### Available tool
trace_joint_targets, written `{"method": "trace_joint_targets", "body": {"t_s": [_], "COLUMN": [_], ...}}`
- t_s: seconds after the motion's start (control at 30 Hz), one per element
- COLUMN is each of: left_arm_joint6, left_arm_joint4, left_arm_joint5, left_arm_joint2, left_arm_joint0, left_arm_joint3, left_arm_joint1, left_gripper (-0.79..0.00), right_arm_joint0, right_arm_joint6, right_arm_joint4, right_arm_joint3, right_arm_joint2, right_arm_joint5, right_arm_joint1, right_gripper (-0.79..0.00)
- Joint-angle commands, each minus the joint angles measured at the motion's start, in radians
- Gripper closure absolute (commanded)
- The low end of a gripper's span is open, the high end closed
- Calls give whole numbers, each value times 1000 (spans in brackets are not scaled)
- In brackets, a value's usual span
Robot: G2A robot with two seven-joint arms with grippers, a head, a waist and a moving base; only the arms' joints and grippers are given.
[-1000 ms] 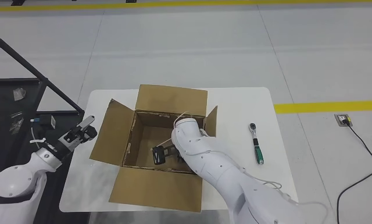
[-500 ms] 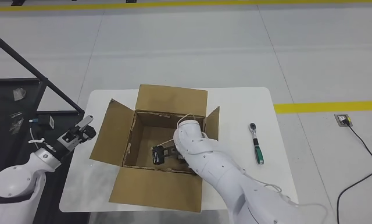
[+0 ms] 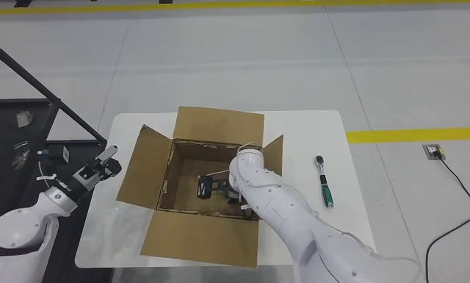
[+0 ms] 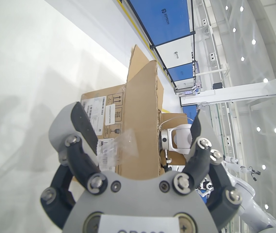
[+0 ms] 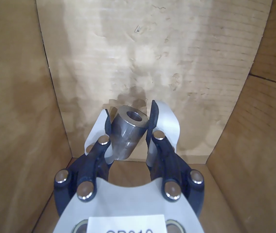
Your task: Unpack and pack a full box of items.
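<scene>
Pinching a short metal sleeve (image 5: 127,132) is what the right gripper (image 5: 130,111) is doing: its two pads are closed onto the sides of the cylinder. The sleeve sits tilted between them, with its bored end facing away from the wrist. The jaws are only as far apart as the sleeve is wide. I cannot tell whether the sleeve is resting on the cardboard or just off it.

All of this is down inside the open cardboard box (image 3: 217,126), near one edge of its floor, with the brown walls close on each side.

At 3 o'clock from the box, a ratchet wrench with a green handle (image 3: 324,181) lies on the white table (image 3: 308,129), well apart from the box. At 9 o'clock, the left gripper (image 4: 138,120) hangs beside the outer flap with its fingers spread wide and nothing between them.

With one tool already lying outside, I judge this to be the unpacking half, at the step of taking the sleeve out. It could equally be the sleeve going in.

If it is coming out, my next move needs a straight lift, high enough to clear the wall and the raised flap at 3 o'clock. The grip must stay firm, since the tilted, smooth metal could slide. After that I would carry it toward the ratchet.
</scene>
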Motion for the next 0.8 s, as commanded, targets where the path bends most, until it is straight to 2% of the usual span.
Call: {"method": "trace_joint_targets", "body": {"t_s": [0.0,0.17,0.47,0.6,0.77], "left_arm_joint6": [-1,-3,-8,-9,-10], "left_arm_joint4": [-1,-1,3,5,6], "left_arm_joint5": [0,1,6,6,7], "left_arm_joint2": [-1,-1,3,4,4], "left_arm_joint0": [-2,-5,-14,-17,-19], "left_arm_joint3": [2,5,9,11,13], "left_arm_joint1": [-1,-2,-5,-6,-8], "left_gripper": [-785,-785,-785,-785,-785], "right_arm_joint0": [-2,-4,-8,-11,-12], "right_arm_joint6": [14,58,131,142,145], "right_arm_joint4": [4,16,64,75,76], "right_arm_joint3": [-6,-19,-20,-28,-32], "right_arm_joint2": [2,9,34,41,44], "right_arm_joint5": [8,50,115,155,166], "right_arm_joint1": [2,4,6,8,11], "right_gripper": [-249,-332,-323,-376,-388]}}
